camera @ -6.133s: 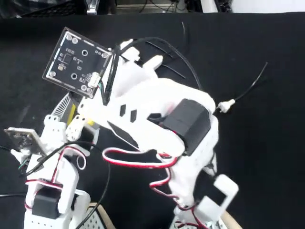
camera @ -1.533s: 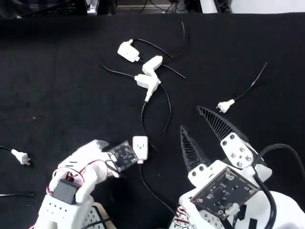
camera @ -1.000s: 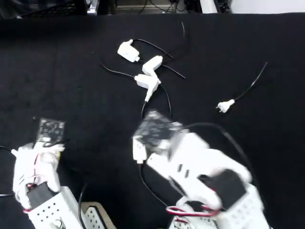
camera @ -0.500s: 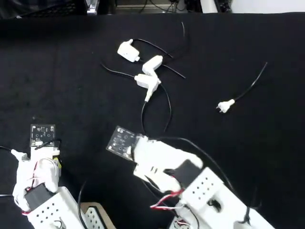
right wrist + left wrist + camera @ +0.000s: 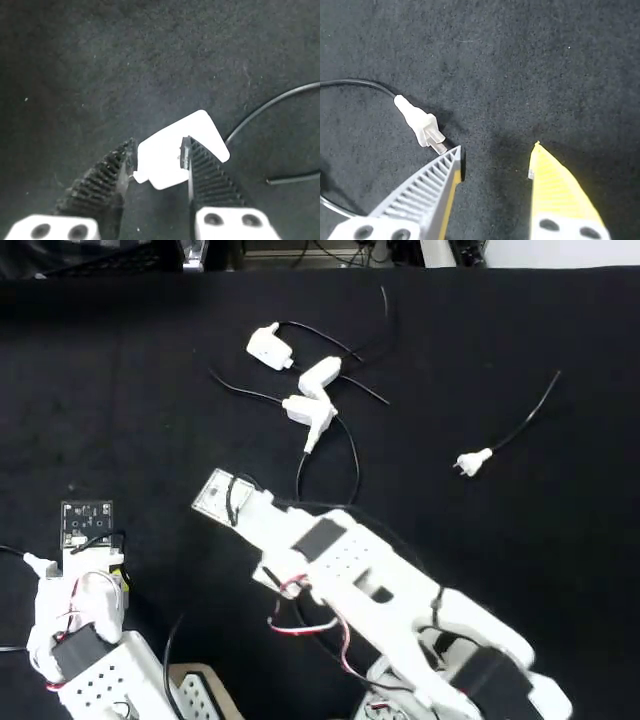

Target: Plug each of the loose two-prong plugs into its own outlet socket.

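Two lone plugs, one socket block and a bunch of three white connectors lie on the black tabletop (image 5: 560, 570). The left plug (image 5: 416, 121) lies at the left edge, its two prongs just beside the grey finger of the left tool (image 5: 496, 149), which is part open and grips nothing. The left arm (image 5: 78, 635) is folded low at the near left corner, tool pointing down. The right arm (image 5: 350, 570) stretches from the near edge toward the middle. Its right tool (image 5: 157, 141) is released, black fingers straddling one end of the socket (image 5: 167, 156); whether they touch it cannot be told. The connectors (image 5: 320, 374) sit farther back, cords tangled. The right plug (image 5: 472, 461) lies well apart on the right
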Action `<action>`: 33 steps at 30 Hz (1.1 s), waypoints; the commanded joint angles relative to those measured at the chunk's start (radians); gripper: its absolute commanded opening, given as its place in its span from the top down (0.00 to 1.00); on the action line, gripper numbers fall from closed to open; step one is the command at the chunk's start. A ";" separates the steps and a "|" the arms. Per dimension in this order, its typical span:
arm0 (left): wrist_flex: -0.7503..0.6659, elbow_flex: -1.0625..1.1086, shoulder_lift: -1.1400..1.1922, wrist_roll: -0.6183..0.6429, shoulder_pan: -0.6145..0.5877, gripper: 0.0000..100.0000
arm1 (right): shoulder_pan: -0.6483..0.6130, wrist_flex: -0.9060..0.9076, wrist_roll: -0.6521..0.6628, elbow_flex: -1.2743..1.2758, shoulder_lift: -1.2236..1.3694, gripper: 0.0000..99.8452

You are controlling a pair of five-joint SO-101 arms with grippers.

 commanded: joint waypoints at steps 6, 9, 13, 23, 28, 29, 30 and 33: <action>0.011 0.019 -0.006 0.006 -0.016 0.78 | 0.084 -0.021 -0.011 -0.133 0.183 0.86; 0.011 0.019 -0.006 0.006 -0.016 0.78 | 0.121 -0.018 -0.006 -0.166 0.223 0.86; 0.011 0.019 -0.006 0.006 -0.016 0.78 | 0.130 0.009 -0.005 -0.202 0.266 0.85; 0.011 0.019 -0.005 0.006 -0.018 0.78 | 0.133 0.201 0.035 -0.361 0.466 0.85; 0.012 0.019 -0.005 0.006 -0.018 0.78 | 0.129 0.288 0.041 -0.461 0.553 0.85; 0.012 0.019 -0.005 0.006 -0.018 0.78 | 0.129 0.313 0.041 -0.483 0.565 0.85; 0.012 0.019 -0.005 0.006 -0.018 0.78 | 0.129 0.341 0.043 -0.504 0.573 0.85; 0.012 0.019 -0.005 0.008 -0.018 0.78 | 0.133 0.414 0.043 -0.564 0.579 0.81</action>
